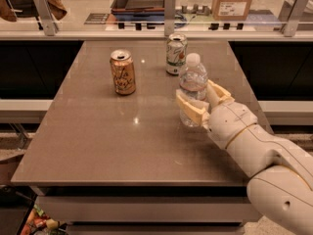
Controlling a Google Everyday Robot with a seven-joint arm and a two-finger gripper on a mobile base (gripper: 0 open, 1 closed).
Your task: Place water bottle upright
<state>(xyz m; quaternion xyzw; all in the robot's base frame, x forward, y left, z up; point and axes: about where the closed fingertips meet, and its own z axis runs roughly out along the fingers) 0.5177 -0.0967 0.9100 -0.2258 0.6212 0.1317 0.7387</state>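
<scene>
The water bottle point(192, 82) is clear and ribbed with a white cap. It stands upright at the right middle of the brown table point(98, 141), with its base on or just above the surface. My gripper point(196, 96) comes in from the lower right and is opening around the bottle's lower half. One tan finger point(190, 107) lies across its front and the other finger point(218, 93) sits behind on the right.
An orange can point(123, 72) stands upright to the left of the bottle. A white-green can point(176, 54) stands just behind it. A railing with posts point(169, 9) runs along the table's far edge. My white arm point(254, 151) covers the table's right front.
</scene>
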